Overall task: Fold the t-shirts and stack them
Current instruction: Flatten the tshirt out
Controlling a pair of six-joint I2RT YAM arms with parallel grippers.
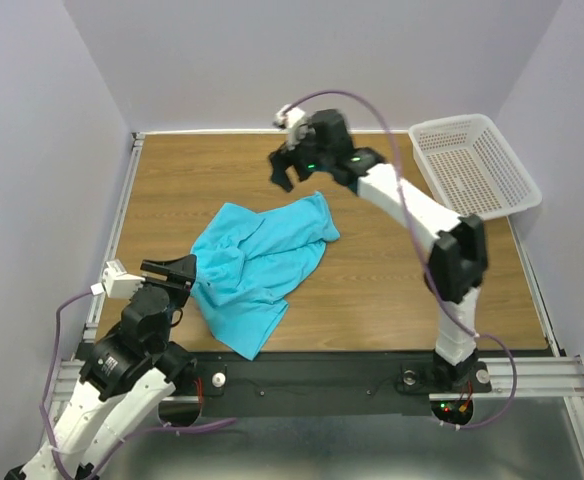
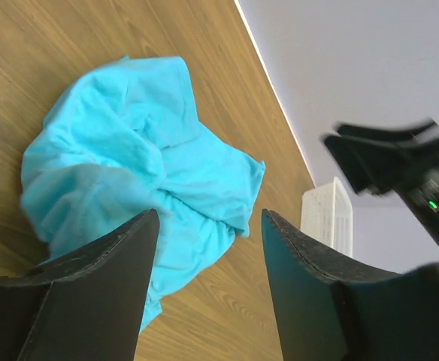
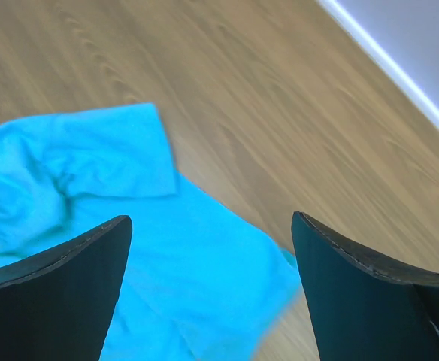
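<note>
One turquoise-blue t-shirt (image 1: 260, 262) lies crumpled on the wooden table, left of centre. It also shows in the left wrist view (image 2: 137, 180) and the right wrist view (image 3: 114, 226). My left gripper (image 1: 177, 272) is open and empty at the shirt's near-left edge; its fingers (image 2: 99, 293) frame the cloth's near edge without touching it. My right gripper (image 1: 290, 170) is open and empty, raised above the table just beyond the shirt's far corner; its fingers (image 3: 370, 293) hang over the cloth.
A white perforated plastic basket (image 1: 472, 165) stands at the far right, partly over the table's edge, and shows in the left wrist view (image 2: 328, 218). Grey walls bound the table at the back and sides. A black rail (image 1: 322, 375) runs along the near edge.
</note>
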